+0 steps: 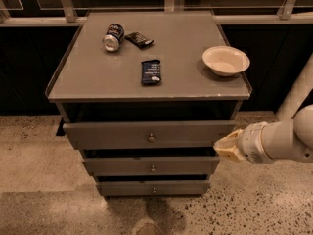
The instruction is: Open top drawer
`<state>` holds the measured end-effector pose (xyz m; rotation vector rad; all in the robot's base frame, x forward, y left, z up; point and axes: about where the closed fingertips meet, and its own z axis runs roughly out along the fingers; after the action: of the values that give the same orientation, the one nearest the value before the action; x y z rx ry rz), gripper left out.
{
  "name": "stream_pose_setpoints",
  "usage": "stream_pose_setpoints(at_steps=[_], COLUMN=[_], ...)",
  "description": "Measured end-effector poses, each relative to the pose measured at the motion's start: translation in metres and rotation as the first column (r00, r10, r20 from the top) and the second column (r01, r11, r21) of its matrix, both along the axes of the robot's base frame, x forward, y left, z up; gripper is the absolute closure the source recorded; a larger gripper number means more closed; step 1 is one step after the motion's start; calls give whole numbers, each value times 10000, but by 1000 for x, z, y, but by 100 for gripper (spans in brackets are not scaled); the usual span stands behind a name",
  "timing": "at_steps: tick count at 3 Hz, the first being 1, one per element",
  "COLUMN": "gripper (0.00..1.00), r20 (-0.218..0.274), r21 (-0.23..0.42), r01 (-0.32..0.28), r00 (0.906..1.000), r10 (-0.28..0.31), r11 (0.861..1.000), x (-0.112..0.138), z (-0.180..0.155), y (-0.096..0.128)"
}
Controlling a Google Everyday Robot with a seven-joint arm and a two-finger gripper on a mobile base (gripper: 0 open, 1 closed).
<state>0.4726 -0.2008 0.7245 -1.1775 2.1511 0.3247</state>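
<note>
The top drawer point(122, 134) is the widest grey front of three, with a small round brass knob point(151, 138) at its centre. It stands a little out from the cabinet body, with a dark gap above it. My gripper point(224, 148) with cream fingers is at the right end of this drawer front, level with its lower edge, on a white arm coming in from the right. It is well to the right of the knob.
Two narrower drawers point(151, 166) sit below. The cabinet top point(181, 77) holds a tipped can point(113, 36), a dark wrapper point(139, 39), a blue packet point(151, 72) and a white bowl point(226, 60). A white pipe point(296, 94) stands at the right. Speckled floor surrounds the cabinet.
</note>
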Motion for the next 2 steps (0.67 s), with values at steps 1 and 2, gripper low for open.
stream_pose_setpoints(at_steps=[1,2], gripper=[100,100], r20=[475,1465], r21=[63,512], r01=[148,340], r00=[9988,9884], r10=[-151,-412], r11=[9999,9981], x=[11,40], z=[-5,-9], y=[5,13])
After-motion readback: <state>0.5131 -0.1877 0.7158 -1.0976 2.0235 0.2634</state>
